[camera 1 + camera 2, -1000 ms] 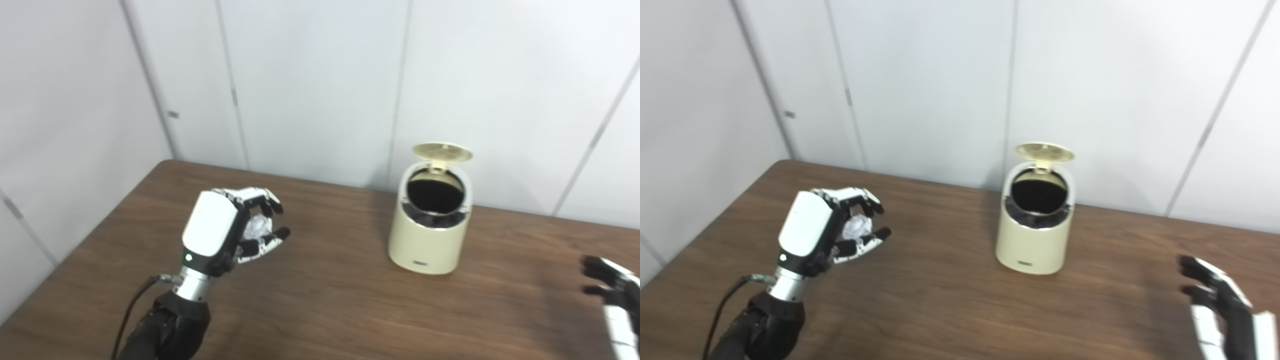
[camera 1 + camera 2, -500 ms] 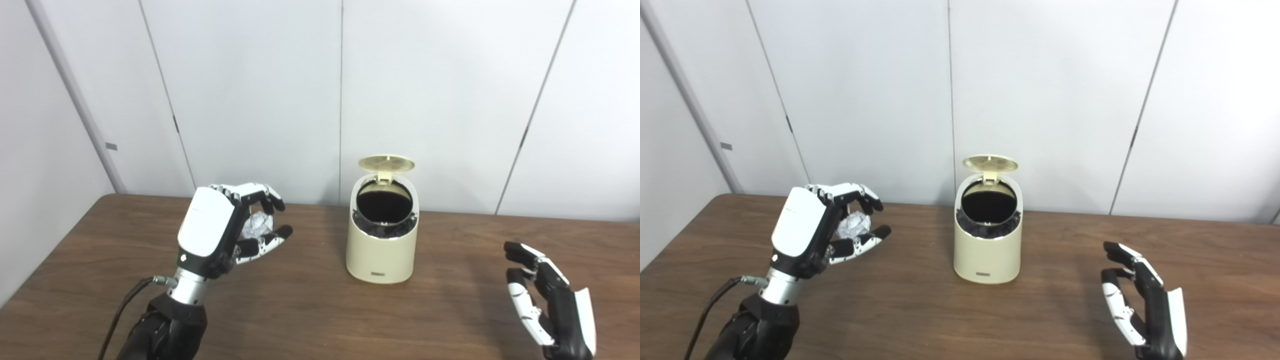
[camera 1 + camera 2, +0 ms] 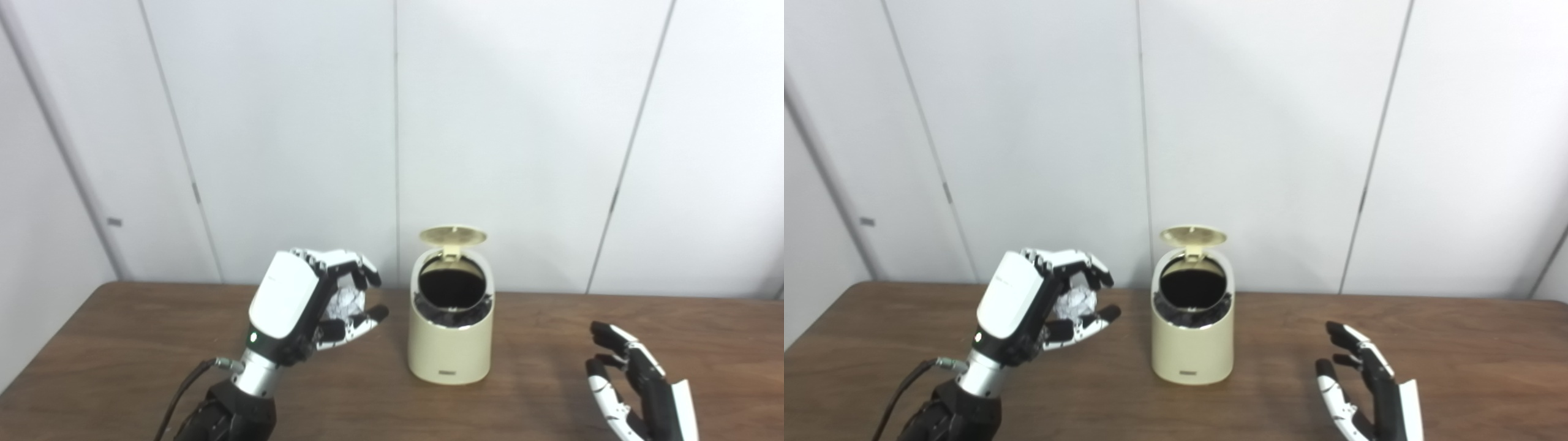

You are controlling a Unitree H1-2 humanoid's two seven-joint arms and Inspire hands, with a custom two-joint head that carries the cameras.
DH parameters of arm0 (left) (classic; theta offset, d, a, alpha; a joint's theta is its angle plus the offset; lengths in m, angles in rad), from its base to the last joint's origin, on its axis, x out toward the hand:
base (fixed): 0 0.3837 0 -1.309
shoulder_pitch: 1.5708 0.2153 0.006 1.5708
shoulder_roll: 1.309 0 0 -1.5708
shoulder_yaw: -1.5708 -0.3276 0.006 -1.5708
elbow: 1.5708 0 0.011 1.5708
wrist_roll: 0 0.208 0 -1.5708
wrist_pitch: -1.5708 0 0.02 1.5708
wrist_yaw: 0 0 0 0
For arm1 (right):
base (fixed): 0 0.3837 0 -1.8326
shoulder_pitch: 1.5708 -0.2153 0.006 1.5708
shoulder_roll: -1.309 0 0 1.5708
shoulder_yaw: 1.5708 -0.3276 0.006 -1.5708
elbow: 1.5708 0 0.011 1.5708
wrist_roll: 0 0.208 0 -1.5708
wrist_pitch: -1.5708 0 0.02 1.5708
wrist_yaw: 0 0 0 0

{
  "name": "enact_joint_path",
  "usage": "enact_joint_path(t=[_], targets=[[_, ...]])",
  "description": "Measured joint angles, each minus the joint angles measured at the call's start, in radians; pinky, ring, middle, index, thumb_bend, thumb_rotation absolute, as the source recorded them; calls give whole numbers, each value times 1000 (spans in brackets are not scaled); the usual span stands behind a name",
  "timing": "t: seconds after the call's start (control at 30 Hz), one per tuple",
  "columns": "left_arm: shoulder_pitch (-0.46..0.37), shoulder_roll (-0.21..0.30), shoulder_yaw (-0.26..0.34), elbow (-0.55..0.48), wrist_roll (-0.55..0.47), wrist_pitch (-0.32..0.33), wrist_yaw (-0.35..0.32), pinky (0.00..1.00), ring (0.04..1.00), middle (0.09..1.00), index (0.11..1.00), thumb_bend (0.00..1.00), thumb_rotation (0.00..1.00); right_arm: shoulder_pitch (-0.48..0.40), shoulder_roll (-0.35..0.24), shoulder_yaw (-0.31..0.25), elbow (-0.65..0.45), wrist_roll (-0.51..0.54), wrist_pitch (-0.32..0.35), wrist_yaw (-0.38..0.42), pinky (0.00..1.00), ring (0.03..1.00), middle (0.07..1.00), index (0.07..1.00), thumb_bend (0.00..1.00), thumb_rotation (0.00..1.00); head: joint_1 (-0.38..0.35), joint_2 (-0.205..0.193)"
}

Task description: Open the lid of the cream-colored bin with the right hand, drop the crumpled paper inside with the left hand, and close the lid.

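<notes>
The cream-colored bin (image 3: 450, 343) stands upright on the brown table (image 3: 122, 343), near its back edge. Its round lid (image 3: 452, 236) is tipped up at the back, and the dark opening (image 3: 449, 288) shows a black liner. My left hand (image 3: 306, 306) hovers just left of the bin at about rim height, shut on the white crumpled paper (image 3: 344, 302), which shows between the fingers and thumb. My right hand (image 3: 640, 392) is low at the right, well clear of the bin, open with fingers spread and holding nothing.
White wall panels (image 3: 520, 141) rise directly behind the table and the bin. A black cable (image 3: 184, 392) runs from my left wrist down to the picture's bottom edge. Bare wood lies between the bin and my right hand.
The camera has swung and tilted up, shifting the whole picture. My left hand with the paper has come closer to the bin's left side. My right hand stays low and open.
</notes>
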Motion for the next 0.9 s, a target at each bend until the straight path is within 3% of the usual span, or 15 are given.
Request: enact_joint_path(t=[0.3,0.6,0.77,0.9], targets=[[-104,-34,-57,117,6,-60,20,100,129,444,494,518,0,-6,26,25,4,-28,0,-36,677,764,769,756,153,550,-41,-3],[-159,-43,-129,230,-2,-63,58,109,140,444,495,518,0,-8,39,40,7,-37,0,-59,689,770,773,755,160,530,-78,-6],[-193,-51,-151,268,-8,-63,69,114,146,450,494,518,0,-10,61,48,11,-41,0,-70,689,768,767,754,176,582,-112,-9],[-223,-42,-213,328,19,-64,138,104,135,447,495,518,0,-14,76,68,19,-52,-1,-81,680,771,776,763,198,670,-132,-11]])
